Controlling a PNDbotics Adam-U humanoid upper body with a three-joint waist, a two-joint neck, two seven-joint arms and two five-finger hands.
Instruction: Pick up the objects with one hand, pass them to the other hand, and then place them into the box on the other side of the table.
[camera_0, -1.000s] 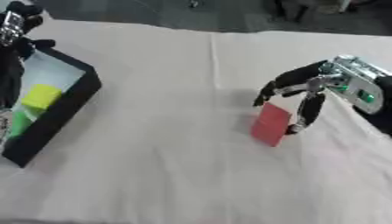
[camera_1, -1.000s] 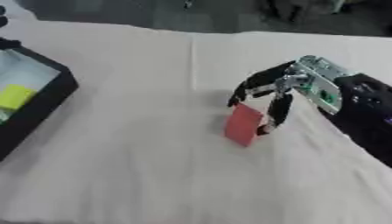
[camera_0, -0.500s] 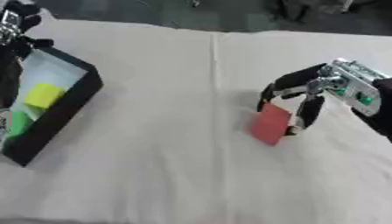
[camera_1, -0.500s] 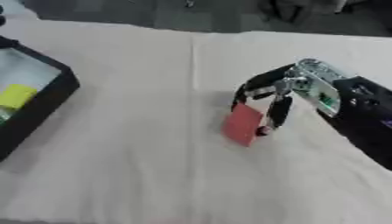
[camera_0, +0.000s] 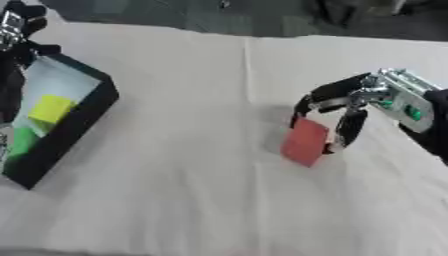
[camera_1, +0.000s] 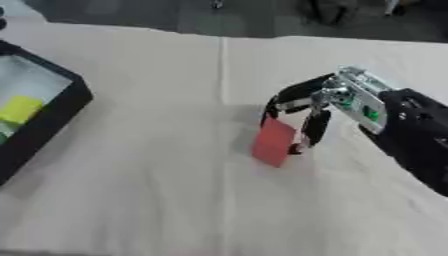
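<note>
Left eye view shows the right hand (camera_0: 350, 107) with fingers (camera_0: 348, 131) curled around a red block (camera_0: 304, 141), right of the middle. The cloth-covered surface (camera_0: 175, 190) has wide open room. The black box (camera_0: 83, 120) at the left edge holds yellow (camera_0: 51, 108) and green (camera_0: 21, 141) pieces. The left hand (camera_0: 13, 22) barely shows; its fingers can't be made out.

Box (camera_0: 83, 122): at the table's (camera_0: 175, 200) left edge, two blocks (camera_0: 51, 108) inside. Red cube (camera_0: 304, 142): right of centre, beneath the right hand (camera_0: 350, 107). Left hand (camera_0: 12, 25): far left corner, behind the box.
</note>
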